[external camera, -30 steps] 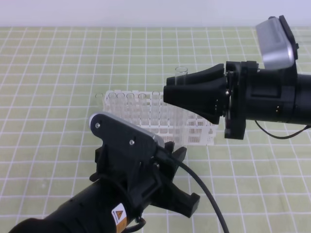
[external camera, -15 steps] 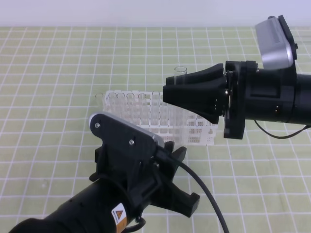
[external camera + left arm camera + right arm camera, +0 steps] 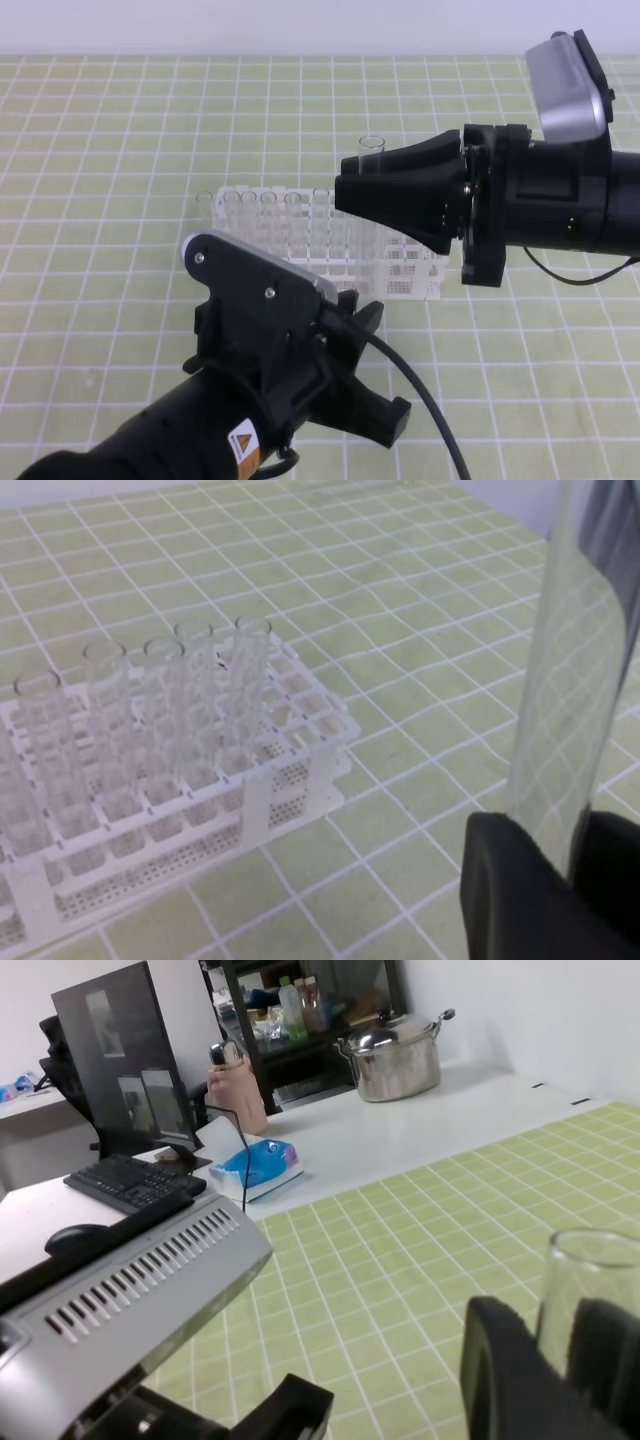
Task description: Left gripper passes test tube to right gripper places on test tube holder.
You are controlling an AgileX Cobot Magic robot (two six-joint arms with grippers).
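Handover still under way: right gripper (image 3: 350, 190) clamps the test tube (image 3: 372, 147) upright, above the far edge of the test tube holder (image 3: 300, 235). Left gripper (image 3: 385, 365), near side, jaws closed on the tube's lower end. Insertion left.

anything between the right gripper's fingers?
Yes: the test tube stands upright between the right gripper fingers, seen in the right wrist view.

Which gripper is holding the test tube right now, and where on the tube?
The right gripper clamps the test tube just below its rimmed mouth. The left gripper still grips the lower end.
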